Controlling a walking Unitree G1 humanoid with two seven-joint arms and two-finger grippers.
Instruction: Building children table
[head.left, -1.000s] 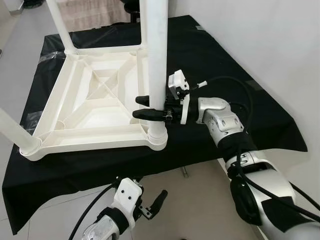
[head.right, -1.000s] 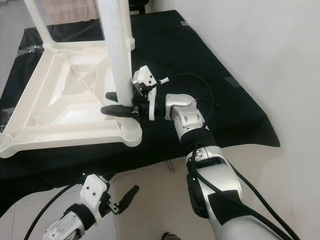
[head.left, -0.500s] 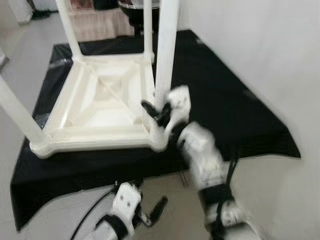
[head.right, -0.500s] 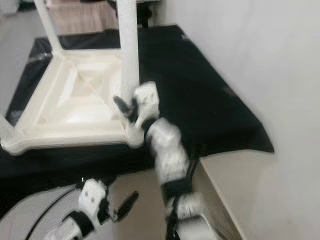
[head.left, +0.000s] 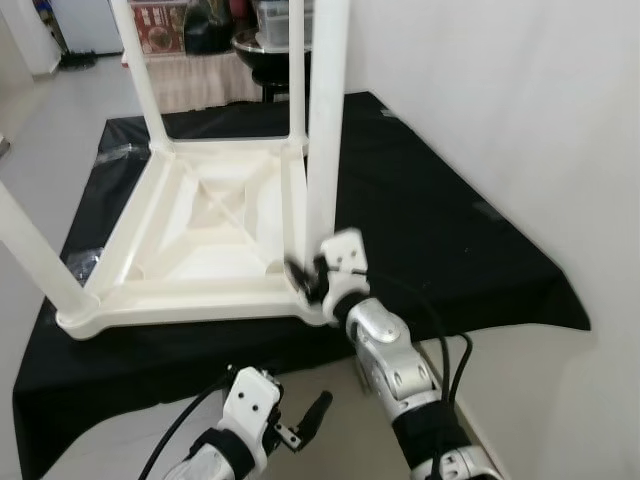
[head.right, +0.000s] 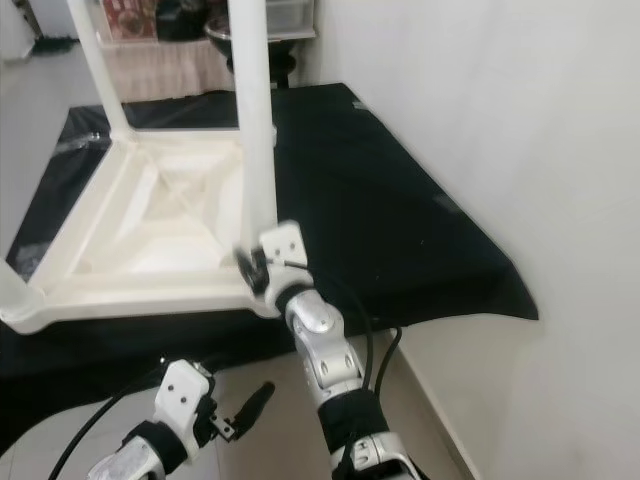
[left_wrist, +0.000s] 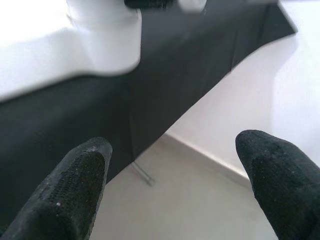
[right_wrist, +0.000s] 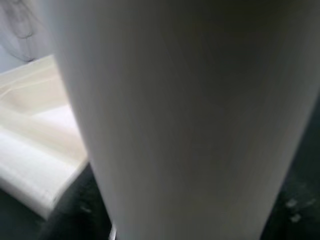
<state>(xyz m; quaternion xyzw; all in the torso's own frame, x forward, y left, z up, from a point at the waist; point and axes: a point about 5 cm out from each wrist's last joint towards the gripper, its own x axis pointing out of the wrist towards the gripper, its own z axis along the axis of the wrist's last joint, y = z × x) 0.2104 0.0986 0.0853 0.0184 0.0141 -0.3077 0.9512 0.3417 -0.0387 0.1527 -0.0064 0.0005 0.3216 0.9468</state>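
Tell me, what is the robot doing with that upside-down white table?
The robot is putting together a white children's table that lies upside down on a black cloth, its legs pointing up. Its right tool sits low against the nearest leg, right by the corner socket where that leg goes in. The pictures don't show clearly whether it grips the leg. The left tool hangs open over the floor below the cloth's edge, holding nothing.

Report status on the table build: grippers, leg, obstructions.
Right gripper at the base of the near-right leg, grip unclear. Left gripper open, idle below the black-covered platform. Upturned white table, legs standing. Nothing in the way.
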